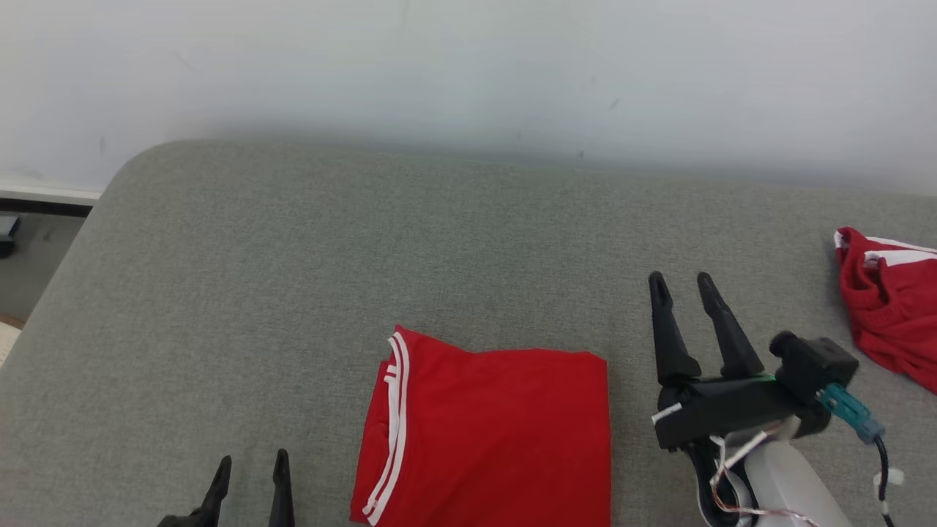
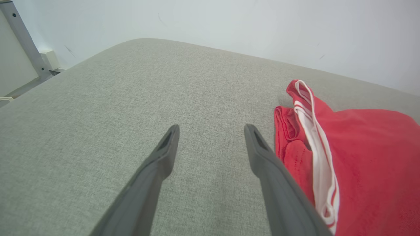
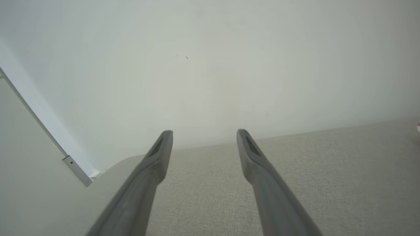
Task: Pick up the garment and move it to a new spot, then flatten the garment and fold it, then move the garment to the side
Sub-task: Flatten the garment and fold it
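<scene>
My left gripper (image 1: 252,457) sits at the lower left of the head view, its two long dark fingers pointing away from me over the grey woven upholstered surface (image 1: 293,241). In the left wrist view the left gripper (image 2: 211,127) has its fingers spread wide, with bare grey weave between them, and it holds nothing. To its right lies the task item, a folded red garment (image 1: 505,432) of thin fabric, laid flat as a rectangle with white stripes along one edge. It rests on the surface near my side, roughly central, between my two grippers, and the head view shows a strip of bare surface on either side of it. The striped edge faces the left gripper. In the left wrist view the folded red garment (image 2: 370,164) lies just beside the nearer finger (image 2: 272,170), and I cannot tell whether they touch. Further right, my right gripper (image 1: 681,278) is also spread wide and empty. In the right wrist view the right gripper (image 3: 204,132) points toward the pale wall (image 3: 210,65) above the surface's far edge. At the far right edge lies a crumpled red cloth with white trim (image 1: 889,322), well apart from the folded item.
</scene>
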